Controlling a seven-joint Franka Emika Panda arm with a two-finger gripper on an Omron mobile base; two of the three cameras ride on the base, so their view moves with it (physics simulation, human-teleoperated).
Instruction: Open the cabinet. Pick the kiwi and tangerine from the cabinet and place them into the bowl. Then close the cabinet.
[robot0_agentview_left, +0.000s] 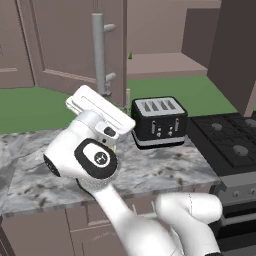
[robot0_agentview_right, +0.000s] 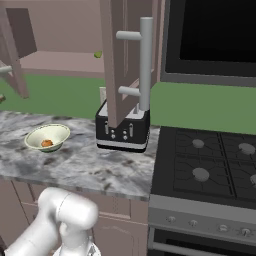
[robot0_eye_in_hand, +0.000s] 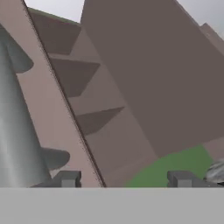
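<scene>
The cabinet stands open, and its right door (robot0_agentview_left: 75, 45) swings out over the counter with its long silver bar handle (robot0_agentview_left: 98, 50) facing me. In the hand view my gripper (robot0_eye_in_hand: 124, 179) is open close to the left door. The handle (robot0_eye_in_hand: 17, 131) looms just left of the left fingertip (robot0_eye_in_hand: 68, 178), and the door's edge runs down between the two tips. The pale bowl (robot0_agentview_right: 35, 134) sits on the counter left of the toaster, with the orange tangerine (robot0_agentview_right: 47, 143) lying in it. The kiwi is hidden or out of view.
A black toaster (robot0_agentview_left: 159, 121) stands on the marble counter (robot0_agentview_left: 165, 170) under the open door. The stove (robot0_agentview_right: 210, 165) is to the right. A tiny green object (robot0_agentview_right: 98, 54) rests on the cabinet shelf. The second door (robot0_agentview_right: 12, 50) hangs open at the left.
</scene>
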